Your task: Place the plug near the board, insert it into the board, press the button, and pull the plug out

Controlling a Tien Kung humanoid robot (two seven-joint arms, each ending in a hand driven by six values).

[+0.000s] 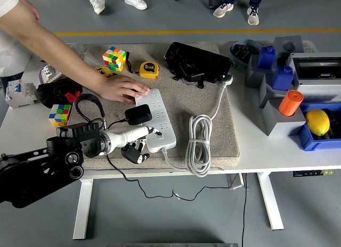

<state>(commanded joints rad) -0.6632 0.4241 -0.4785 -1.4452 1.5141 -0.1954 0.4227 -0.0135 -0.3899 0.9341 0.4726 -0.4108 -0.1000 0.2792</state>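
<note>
A white power board [158,118] lies on the brown mat [181,92]. A black plug [137,114] sits on the board's left edge, its cable trailing left. My left hand [143,133] reaches in from the lower left with one white finger [139,131] stretched out and holding nothing, fingertip at the board's near end. A black cable runs under the hand and hangs off the table. A person's hand [122,89] rests flat on the board's far end.
The board's coiled white cord [199,143] lies right of it. A Rubik's cube [114,58], a yellow tape measure [149,70] and a black case [197,62] are at the back. Blue and grey bins [282,98] stand right; a small cube [60,113] lies left.
</note>
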